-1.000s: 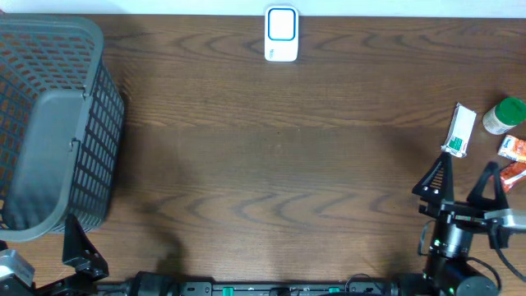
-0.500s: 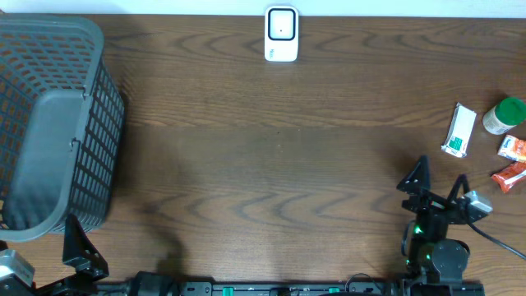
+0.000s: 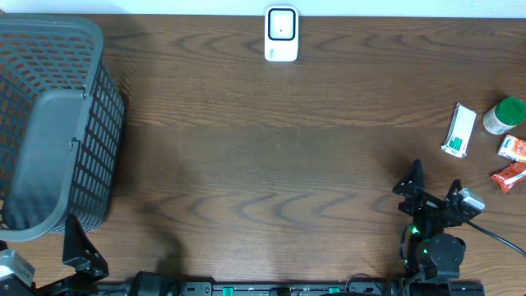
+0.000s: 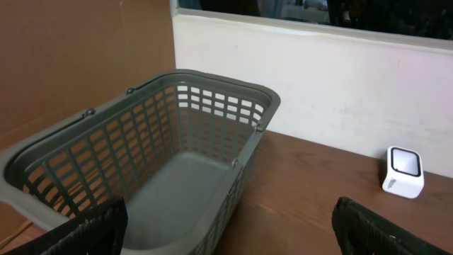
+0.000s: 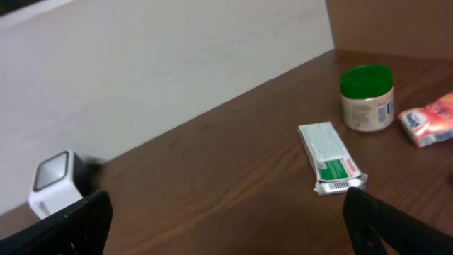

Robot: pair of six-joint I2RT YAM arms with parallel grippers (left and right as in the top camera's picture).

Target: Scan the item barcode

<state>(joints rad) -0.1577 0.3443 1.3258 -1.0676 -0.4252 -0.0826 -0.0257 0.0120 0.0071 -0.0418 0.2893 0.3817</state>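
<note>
Hovering empty at the worktop's front edge, left jaws and right jaws both wide apart; white-green packet (image 3: 459,130), barcode up, lies at the right edge by the green-lidded jar (image 3: 503,115), likely staged for right-arm reach, scanner (image 3: 281,34) sits mid back edge.

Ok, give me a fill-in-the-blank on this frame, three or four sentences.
The jar has a ___ lid. The white-and-green packet shows a ___ on its near end. The right gripper is ___ and holds nothing. The grey basket stands on the robot's ___ side of the table.
Missing: green; barcode; open; left.
</note>
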